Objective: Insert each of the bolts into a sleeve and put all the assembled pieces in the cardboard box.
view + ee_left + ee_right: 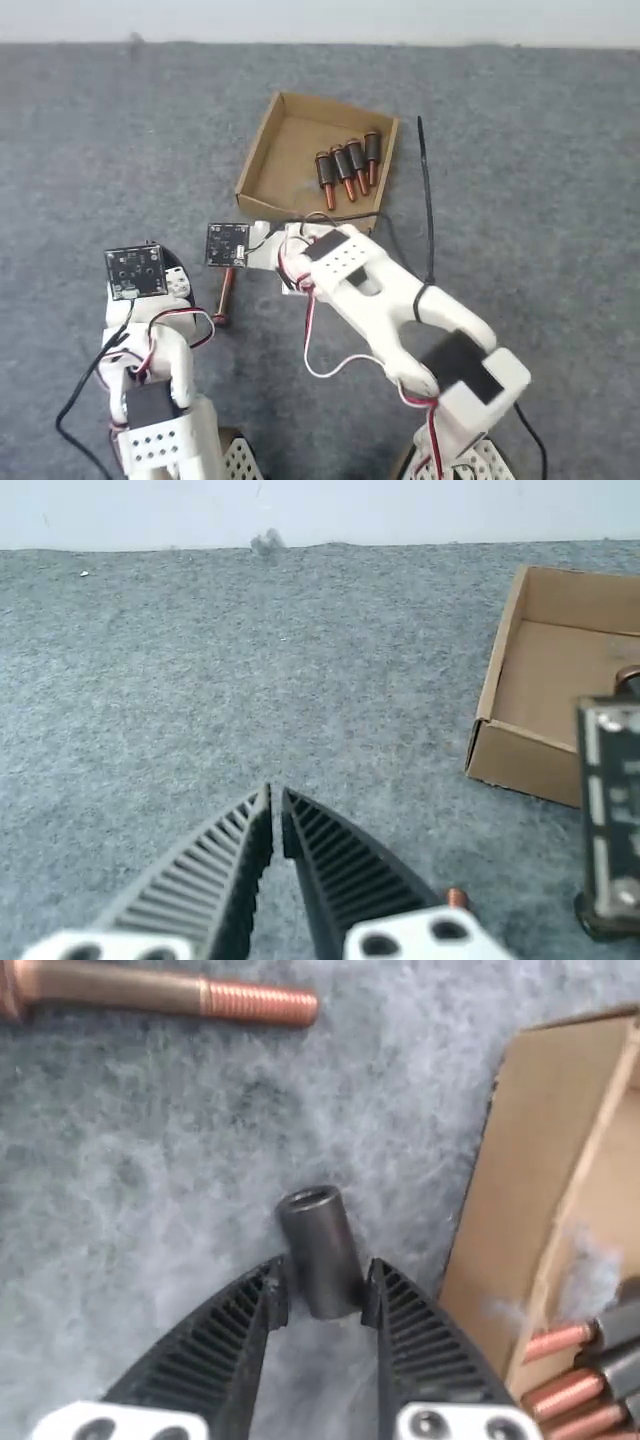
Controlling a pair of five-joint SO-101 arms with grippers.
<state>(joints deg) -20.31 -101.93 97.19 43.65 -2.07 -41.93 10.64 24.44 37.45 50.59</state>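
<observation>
grey felt counter (540, 200): right claw (325, 1278) parted astride sleeve (315, 1235), end-only grip could squirt it; left claw (277, 800) closed, empty.

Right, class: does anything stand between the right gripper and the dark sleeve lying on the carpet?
Nothing visible does. The sleeve lies on bare carpet, its near end between the open fingers of the right gripper. The loose bolt lies apart beyond the sleeve's far end, and the cardboard box stands off to one side.
</observation>
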